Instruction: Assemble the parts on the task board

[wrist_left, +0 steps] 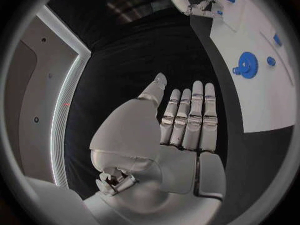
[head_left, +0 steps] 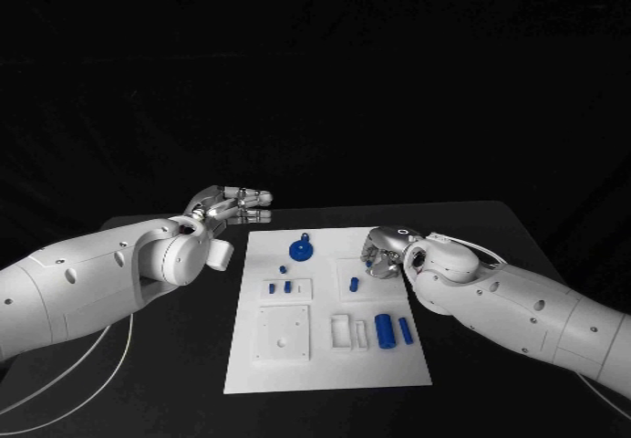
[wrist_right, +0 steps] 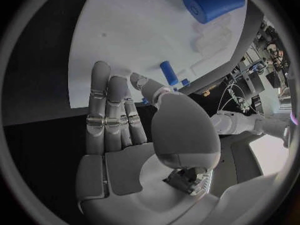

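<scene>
Parts lie loose on the task board (head_left: 250, 370), which sits in the middle of the black table (head_left: 158, 383). I see the gear (head_left: 301, 248) near the far edge of the board, 2 small pegs (head_left: 280, 287) by its left edge, a short peg (head_left: 354, 284) toward the right edge, and a big cylinder (head_left: 384, 330) with a thin pin (head_left: 405, 330) beside it near the right edge. My left hand (head_left: 232, 204) hovers over the table off the far left corner of the board, fingers straight and together, holding nothing. My right hand (head_left: 384, 255) is above the right edge of the board, near the short peg, also released and empty, fingers curled nearly shut. Nothing is assembled yet, I judge. My worry is the right hand: it hangs low over small loose pieces, so a careless descent could knock the short peg away or shift the board
</scene>
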Tool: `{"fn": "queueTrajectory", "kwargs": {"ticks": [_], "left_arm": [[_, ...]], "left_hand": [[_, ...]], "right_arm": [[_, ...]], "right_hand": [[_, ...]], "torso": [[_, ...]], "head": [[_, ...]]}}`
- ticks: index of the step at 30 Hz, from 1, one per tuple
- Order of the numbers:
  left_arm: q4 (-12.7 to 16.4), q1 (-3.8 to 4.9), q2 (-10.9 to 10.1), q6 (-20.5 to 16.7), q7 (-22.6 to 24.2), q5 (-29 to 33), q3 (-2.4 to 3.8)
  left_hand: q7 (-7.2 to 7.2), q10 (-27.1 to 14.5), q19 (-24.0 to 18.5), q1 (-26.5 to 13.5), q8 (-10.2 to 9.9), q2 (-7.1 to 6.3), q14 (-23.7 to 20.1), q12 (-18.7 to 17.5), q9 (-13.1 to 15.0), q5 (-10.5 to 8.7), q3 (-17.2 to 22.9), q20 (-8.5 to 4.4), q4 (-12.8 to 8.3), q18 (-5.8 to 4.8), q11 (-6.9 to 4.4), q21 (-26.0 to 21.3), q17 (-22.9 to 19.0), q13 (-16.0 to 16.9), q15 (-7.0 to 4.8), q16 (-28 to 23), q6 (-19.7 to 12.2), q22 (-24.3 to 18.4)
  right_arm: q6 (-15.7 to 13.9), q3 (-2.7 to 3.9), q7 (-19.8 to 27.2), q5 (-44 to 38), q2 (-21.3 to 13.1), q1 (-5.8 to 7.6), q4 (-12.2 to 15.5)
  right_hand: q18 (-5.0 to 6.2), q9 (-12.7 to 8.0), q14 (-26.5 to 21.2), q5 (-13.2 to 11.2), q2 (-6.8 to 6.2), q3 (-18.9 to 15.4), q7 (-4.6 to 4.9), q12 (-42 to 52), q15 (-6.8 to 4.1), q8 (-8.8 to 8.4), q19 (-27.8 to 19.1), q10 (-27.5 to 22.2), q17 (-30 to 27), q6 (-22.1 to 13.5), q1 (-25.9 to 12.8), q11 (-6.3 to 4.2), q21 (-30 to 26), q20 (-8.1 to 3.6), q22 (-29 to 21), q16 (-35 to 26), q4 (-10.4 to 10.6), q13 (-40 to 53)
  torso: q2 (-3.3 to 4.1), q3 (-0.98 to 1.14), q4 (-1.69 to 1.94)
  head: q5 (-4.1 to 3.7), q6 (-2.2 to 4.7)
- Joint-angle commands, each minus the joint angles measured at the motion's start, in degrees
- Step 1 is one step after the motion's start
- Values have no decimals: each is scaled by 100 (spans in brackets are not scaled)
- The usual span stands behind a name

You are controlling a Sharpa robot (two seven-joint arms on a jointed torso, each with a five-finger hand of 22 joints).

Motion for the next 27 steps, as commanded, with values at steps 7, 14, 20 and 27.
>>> {"fn": "queueTrajectory", "kwargs": {"ticks": [7,14,20,27], "left_arm": [[69,21,35,28,49,160,7],[81,21,36,32,31,174,7],[61,21,33,43,9,176,7],[31,21,31,47,-6,177,7]], "left_hand": [[-3,-23,39,-16,14,81,-18,32,2,2,-59,1,9,45,4,35,-12,2,11,-29,43,-56],[-4,-25,43,-20,8,87,-18,30,0,2,-82,0,11,43,4,39,-14,1,12,-31,54,-83],[-4,-25,43,-20,8,87,-18,30,0,2,-82,0,11,43,4,39,-14,1,12,-31,54,-83],[-5,-37,52,8,5,91,-18,29,-1,1,-106,-1,-7,42,7,47,-16,1,12,-31,59,-131]], "right_arm": [[-112,-103,18,-294,100,-43,-176],[-211,-138,48,-349,119,-56,-191],[-262,-146,26,-442,121,-63,-177],[-393,-149,-9,-507,120,-70,-183]], "right_hand": [[79,9,-37,-78,-45,308,-16,-25,10,11,118,132,14,127,-13,-13,89,17,159,31,-62,-8],[24,42,-37,-194,131,455,-120,-5,-102,36,121,618,48,532,82,-157,181,-74,306,58,-87,10],[-76,79,-24,-355,260,472,-213,-12,-190,17,66,1035,72,880,153,-276,359,-185,568,39,-240,27],[-86,75,-6,-359,285,501,-240,-14,-217,15,1,1119,121,973,88,-301,437,-216,817,16,-342,28]], "torso": [[0,0,-5],[-5,1,-12],[-4,1,-6],[-4,-2,-12]], "head": [[15,-28],[19,-48],[11,-64],[9,-77]]}}
